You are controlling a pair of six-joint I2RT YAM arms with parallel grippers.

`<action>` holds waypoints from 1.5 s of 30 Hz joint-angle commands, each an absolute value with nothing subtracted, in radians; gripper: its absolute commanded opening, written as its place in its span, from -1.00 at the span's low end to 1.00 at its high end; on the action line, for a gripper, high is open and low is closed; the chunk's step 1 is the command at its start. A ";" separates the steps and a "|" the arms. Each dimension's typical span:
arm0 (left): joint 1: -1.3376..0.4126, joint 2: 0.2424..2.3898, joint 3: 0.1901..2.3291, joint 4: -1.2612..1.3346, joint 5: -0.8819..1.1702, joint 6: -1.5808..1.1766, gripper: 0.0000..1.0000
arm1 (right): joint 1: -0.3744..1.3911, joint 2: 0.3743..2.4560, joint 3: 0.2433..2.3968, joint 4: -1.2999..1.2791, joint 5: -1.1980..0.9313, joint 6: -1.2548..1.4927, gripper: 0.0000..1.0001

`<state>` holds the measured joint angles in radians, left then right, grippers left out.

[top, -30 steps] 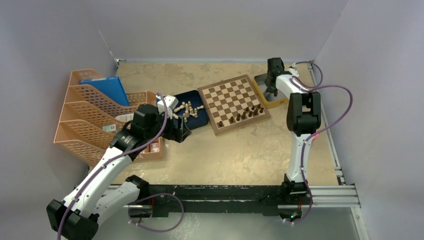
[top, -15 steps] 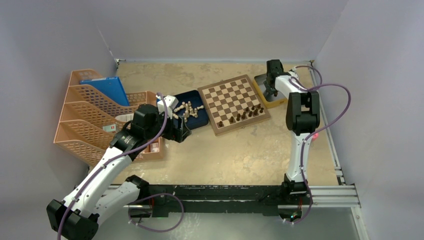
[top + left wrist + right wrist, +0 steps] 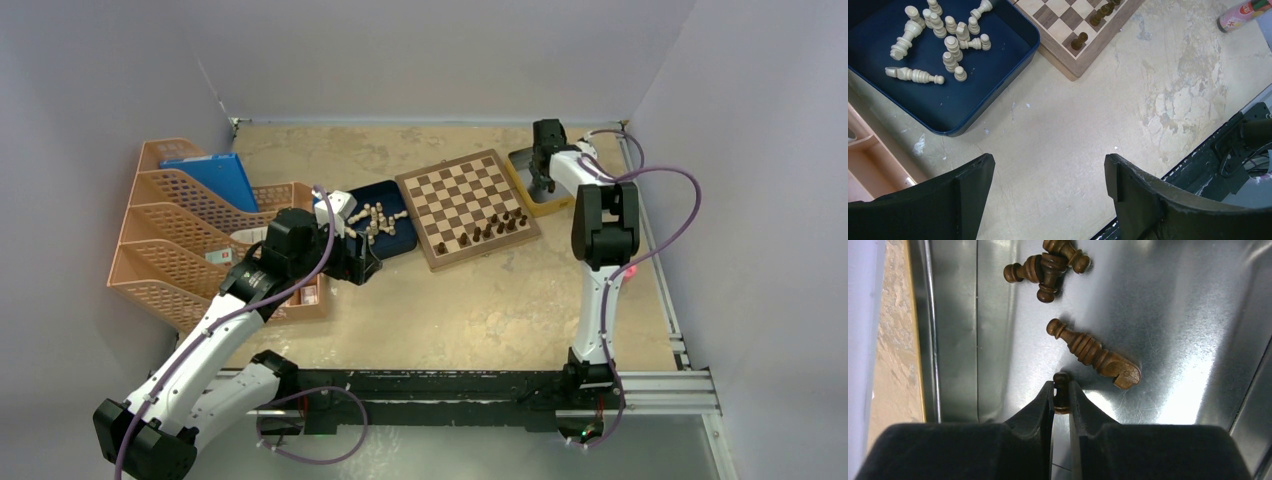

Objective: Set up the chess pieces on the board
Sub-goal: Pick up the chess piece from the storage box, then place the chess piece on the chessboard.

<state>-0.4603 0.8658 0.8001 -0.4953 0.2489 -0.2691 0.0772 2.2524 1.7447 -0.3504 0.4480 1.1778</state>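
Note:
The board (image 3: 462, 200) lies at the table's middle back with several dark chess pieces (image 3: 490, 228) along its near edge. My right gripper (image 3: 1061, 390) is down inside the silver tin (image 3: 530, 165) beside the board, shut on a small dark pawn (image 3: 1061, 395). More dark pieces lie loose in the tin: a long one (image 3: 1093, 355) just ahead of my fingers and a cluster (image 3: 1045, 267) farther on. My left gripper (image 3: 1048, 172) hangs open over bare table, with nothing between its fingers, near the blue tray (image 3: 938, 107) of cream pieces (image 3: 948, 35).
Orange file racks (image 3: 190, 225) with a blue folder (image 3: 215, 175) stand at the left. The board's corner (image 3: 1075, 62) with a dark pawn (image 3: 1079, 41) shows in the left wrist view. The black base rail (image 3: 450, 385) runs along the near edge.
My right gripper's fingers have closed onto the dark pawn in the tin. The left arm has not moved.

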 commanded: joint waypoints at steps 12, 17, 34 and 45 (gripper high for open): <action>-0.456 0.888 0.829 -0.471 0.278 -0.332 0.47 | 0.094 2.010 1.575 -0.106 0.509 0.817 -0.73; -0.455 0.907 0.855 -0.474 0.294 -0.380 0.43 | 0.152 1.930 1.524 -0.026 0.502 0.667 -0.73; -0.401 1.159 1.122 -0.476 0.404 -0.497 0.24 | 0.446 1.534 0.978 0.651 0.036 0.171 -0.68; -0.376 1.318 1.242 -0.432 0.504 -0.511 0.14 | 0.547 1.544 0.844 0.883 -0.034 0.028 -0.69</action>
